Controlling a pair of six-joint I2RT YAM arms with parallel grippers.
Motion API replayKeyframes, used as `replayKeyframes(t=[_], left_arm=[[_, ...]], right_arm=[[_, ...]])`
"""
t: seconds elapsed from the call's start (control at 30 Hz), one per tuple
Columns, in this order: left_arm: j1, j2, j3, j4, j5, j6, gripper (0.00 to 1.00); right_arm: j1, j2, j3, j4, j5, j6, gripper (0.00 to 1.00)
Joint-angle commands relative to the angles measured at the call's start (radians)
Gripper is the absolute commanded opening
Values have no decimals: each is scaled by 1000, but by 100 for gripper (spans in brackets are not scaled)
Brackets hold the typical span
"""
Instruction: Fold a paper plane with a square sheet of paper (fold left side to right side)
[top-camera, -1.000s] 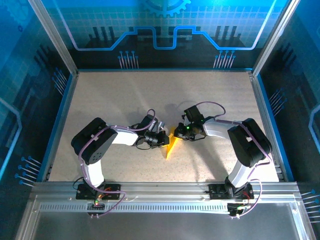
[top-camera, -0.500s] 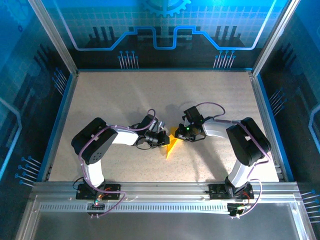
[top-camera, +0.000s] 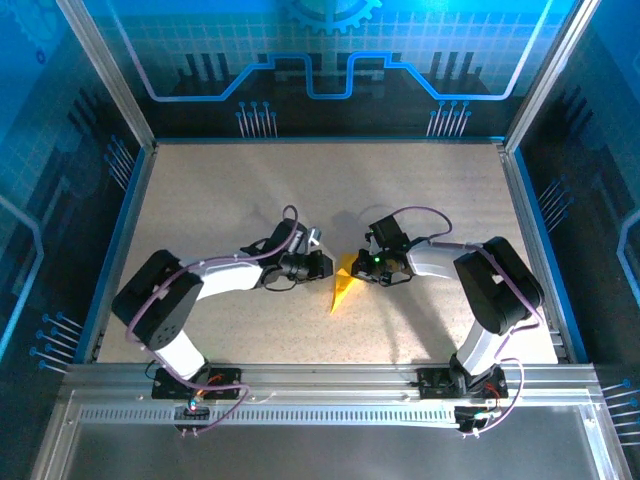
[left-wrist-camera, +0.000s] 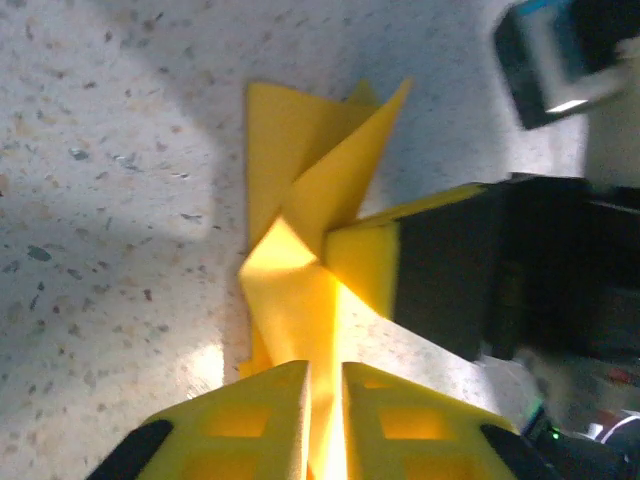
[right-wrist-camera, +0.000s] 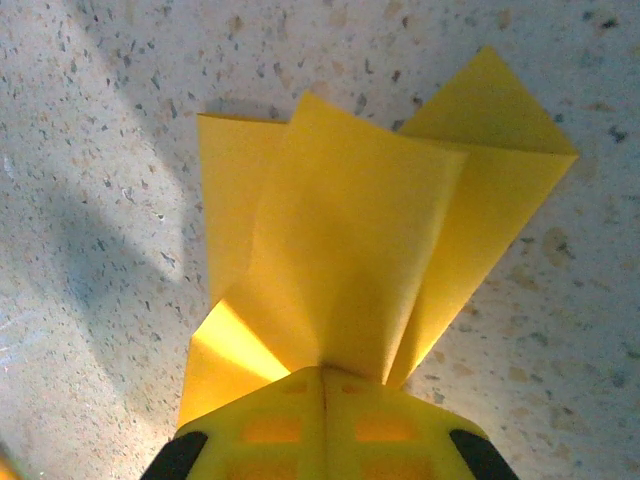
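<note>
We look down on a pale, speckled table (top-camera: 250, 190) with a blue strip (top-camera: 117, 250) along its left and right edges and a grey metal rail (top-camera: 320, 385) across its near edge. Slanted metal posts (top-camera: 105, 70) rise from the far corners. The back wall (top-camera: 420, 40) glows blue with a grid and circuit lines, and the side walls (top-camera: 35, 180) match. Soft shadows cross the tabletop.

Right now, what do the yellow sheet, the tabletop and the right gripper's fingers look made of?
Yellow sheet: thin paper, matte. It holds sharp creases, and its folded layers fan apart.
Tabletop: hard and speckled, pale grey with dark flecks and a slight sheen. Possibly stone-look laminate, but I can't tell for sure.
Right gripper's fingers: yellow, matte, with shallow recessed pockets. Likely moulded or printed plastic.
</note>
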Motion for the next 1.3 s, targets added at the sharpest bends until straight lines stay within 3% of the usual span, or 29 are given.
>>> replayKeyframes(t=[0.0, 0.13, 0.27, 0.67, 1.27], left_arm=[[2, -70, 30, -118, 12, 61, 11], [-23, -76, 41, -133, 106, 51, 2], [-66, -18, 65, -113, 177, 38, 0], [-80, 139, 100, -107, 169, 52, 0], [-81, 207, 86, -128, 117, 68, 0]], right_arm=[[8, 33, -52, -135, 78, -17, 2], [8, 34, -50, -134, 74, -18, 2], [10, 33, -46, -139, 75, -21, 2], [17, 39, -30, -162, 84, -33, 2], [20, 44, -12, -194, 102, -46, 3]])
